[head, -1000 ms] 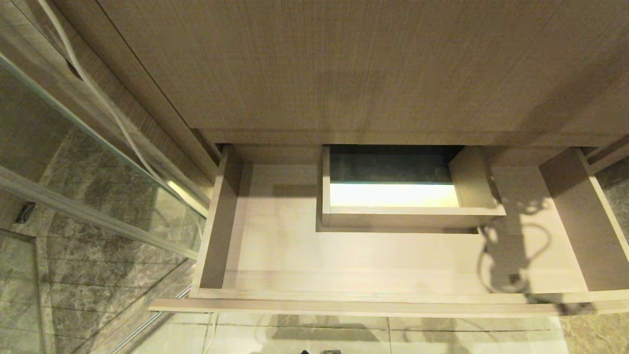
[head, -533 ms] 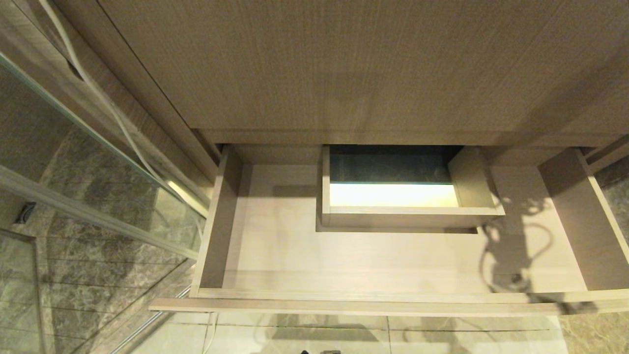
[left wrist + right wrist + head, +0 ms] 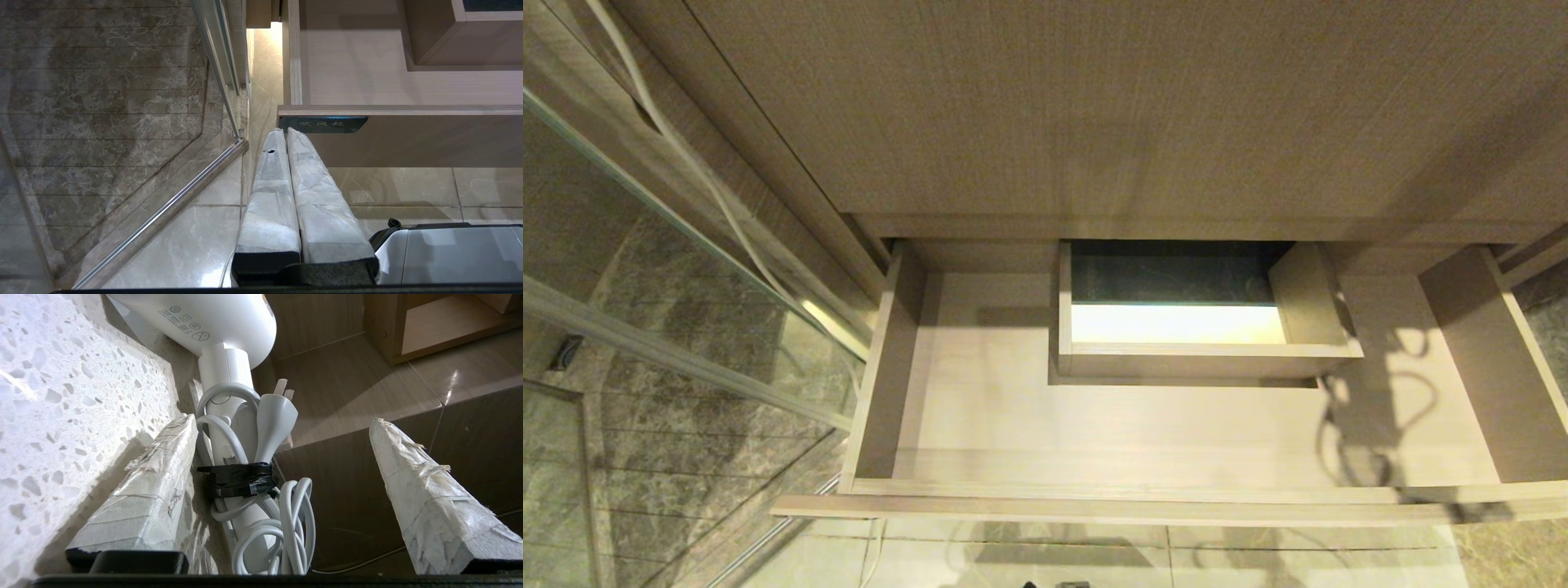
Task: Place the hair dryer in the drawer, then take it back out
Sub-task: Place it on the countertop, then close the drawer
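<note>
Right hand (image 3: 282,424) wide open around hair dryer (image 3: 229,375) on speckled surface (image 3: 61,396); left hand (image 3: 285,132) closed, empty, by drawer (image 3: 408,139) label (image 3: 322,124) reading 吹风机.

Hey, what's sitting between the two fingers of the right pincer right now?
In the right wrist view, the hair dryer handle with its coiled cord and plug lies between the open right pincer fingers.

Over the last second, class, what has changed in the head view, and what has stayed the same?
Only the looped shadow on the right of the drawer floor has changed shape slightly. The drawer stays pulled out with nothing lying in it. Its boxed cut-out and the glass panel beside it are as they were.
</note>
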You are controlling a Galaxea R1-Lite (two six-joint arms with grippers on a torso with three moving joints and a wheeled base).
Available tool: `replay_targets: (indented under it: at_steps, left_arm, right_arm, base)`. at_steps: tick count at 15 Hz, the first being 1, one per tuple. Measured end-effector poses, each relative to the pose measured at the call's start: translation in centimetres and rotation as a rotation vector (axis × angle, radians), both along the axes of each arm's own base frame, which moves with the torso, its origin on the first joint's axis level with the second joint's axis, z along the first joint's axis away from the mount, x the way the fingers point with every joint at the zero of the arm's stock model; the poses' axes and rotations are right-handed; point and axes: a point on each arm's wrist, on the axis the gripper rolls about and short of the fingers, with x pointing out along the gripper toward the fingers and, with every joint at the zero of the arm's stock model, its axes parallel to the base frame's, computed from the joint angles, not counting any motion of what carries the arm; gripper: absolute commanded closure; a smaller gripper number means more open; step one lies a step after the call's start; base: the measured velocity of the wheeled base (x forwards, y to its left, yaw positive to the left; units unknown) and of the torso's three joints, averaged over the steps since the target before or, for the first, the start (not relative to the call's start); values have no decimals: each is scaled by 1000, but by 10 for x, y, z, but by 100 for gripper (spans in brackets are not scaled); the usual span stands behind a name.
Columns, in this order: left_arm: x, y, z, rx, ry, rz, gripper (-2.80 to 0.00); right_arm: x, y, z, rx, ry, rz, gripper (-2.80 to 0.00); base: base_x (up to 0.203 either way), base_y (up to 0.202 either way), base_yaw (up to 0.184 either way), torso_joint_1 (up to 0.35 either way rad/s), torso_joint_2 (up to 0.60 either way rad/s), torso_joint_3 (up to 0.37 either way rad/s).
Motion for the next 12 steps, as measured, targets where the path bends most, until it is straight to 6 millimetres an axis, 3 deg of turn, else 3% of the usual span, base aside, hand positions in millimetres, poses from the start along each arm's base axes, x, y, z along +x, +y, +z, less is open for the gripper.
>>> replay_targets:
  at_steps: [1, 5, 9, 12]
  left_arm:
    - [0, 0, 0, 0, 0, 0, 0]
    - [0, 0, 0, 0, 0, 0, 0]
    - [0, 0, 0, 0, 0, 0, 0]
    - [0, 0, 0, 0, 0, 0, 0]
  right_arm:
    - [-4, 2, 0, 2, 5, 0, 0]
    - [-30, 15, -11, 52, 115, 0, 0]
    - [-74, 37, -33, 103, 219, -5, 0]
    - [-109, 54, -61, 176, 360, -7, 0]
  base:
    - [0, 0, 0, 0, 0, 0]
    - [0, 0, 0, 0, 0, 0]
    - [0, 0, 0, 0, 0, 0]
    - [0, 0, 0, 0, 0, 0]
